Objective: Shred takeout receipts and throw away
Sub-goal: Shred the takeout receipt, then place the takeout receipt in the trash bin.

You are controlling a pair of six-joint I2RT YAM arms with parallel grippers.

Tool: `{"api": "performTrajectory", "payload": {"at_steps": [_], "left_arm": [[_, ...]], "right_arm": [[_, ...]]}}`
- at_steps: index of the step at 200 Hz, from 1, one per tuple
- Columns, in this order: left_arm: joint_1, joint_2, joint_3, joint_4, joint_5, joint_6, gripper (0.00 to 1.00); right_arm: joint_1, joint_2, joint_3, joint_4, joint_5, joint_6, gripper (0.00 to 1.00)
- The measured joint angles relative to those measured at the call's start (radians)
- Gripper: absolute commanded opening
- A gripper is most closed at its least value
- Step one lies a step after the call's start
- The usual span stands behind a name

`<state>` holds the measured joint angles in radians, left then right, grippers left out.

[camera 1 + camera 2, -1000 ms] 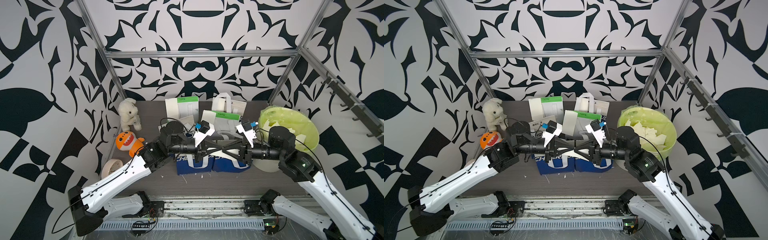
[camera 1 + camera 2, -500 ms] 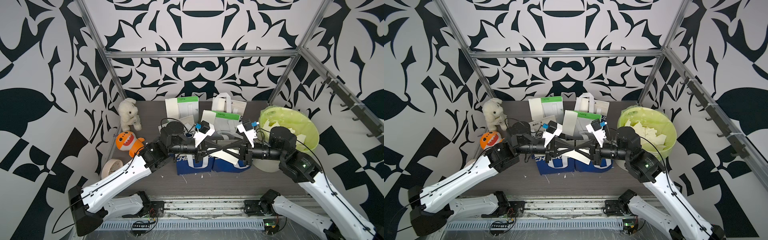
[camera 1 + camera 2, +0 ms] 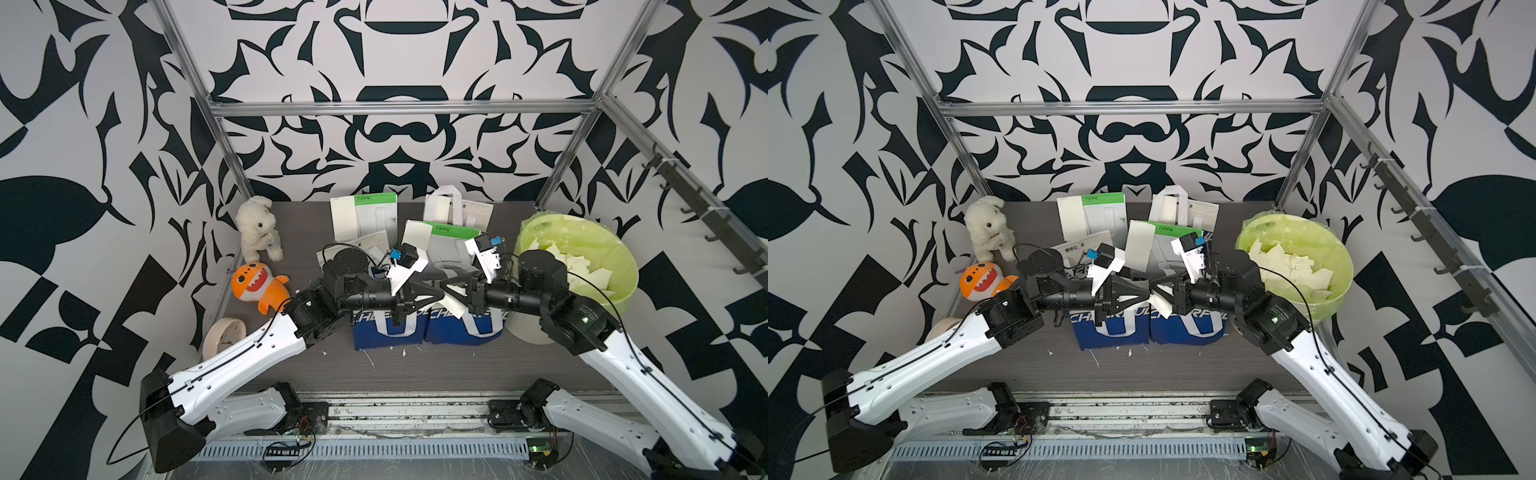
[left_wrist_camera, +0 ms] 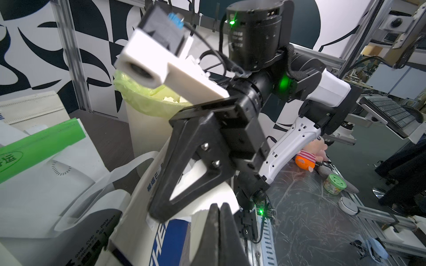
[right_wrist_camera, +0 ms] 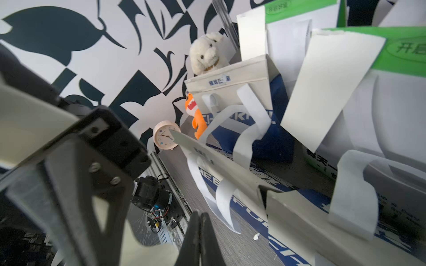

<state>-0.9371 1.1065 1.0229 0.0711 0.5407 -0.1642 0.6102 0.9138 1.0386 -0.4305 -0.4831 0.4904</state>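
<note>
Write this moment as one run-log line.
left claw shut on receipt | right claw shut on receipt | receipt over blue bags | bin holds torn pieces

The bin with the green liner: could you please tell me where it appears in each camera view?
Both top views: the bin is at far right, partly behind the right arm.
Left wrist: the bin shows behind the right arm's camera.
Right wrist: not in it.
Shared landmark: the blue bags, seen in all four.
</note>
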Motion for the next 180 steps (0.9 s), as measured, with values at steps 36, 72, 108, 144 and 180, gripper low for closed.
{"api": "performTrajectory", "payload": {"at_steps": [36, 72, 108, 144, 180], "left_arm": [[0.000, -0.058, -0.048, 0.045, -0.039, -0.011, 0.00], [0.000, -0.197, -0.100, 0.109, -0.130, -0.028, 0.00], [0.000, -0.294, -0.099, 0.132, -0.185, -0.031, 0.00], [0.000, -0.269, -0.065, 0.071, -0.211, -0.031, 0.00], [0.000, -0.197, -0.061, 0.022, -0.221, -0.040, 0.00]], "right_arm": [[0.000, 0.050, 0.001, -0.036, 0.064, 0.014, 0.00], [-0.001, 0.064, 0.052, -0.150, 0.199, -0.022, 0.00], [-0.023, 0.111, 0.236, -0.292, 0.369, -0.106, 0.00], [-0.140, 0.132, 0.443, -0.403, 0.544, -0.212, 0.00], [-0.318, 0.126, 0.503, -0.468, 0.741, -0.308, 0.00]]}}
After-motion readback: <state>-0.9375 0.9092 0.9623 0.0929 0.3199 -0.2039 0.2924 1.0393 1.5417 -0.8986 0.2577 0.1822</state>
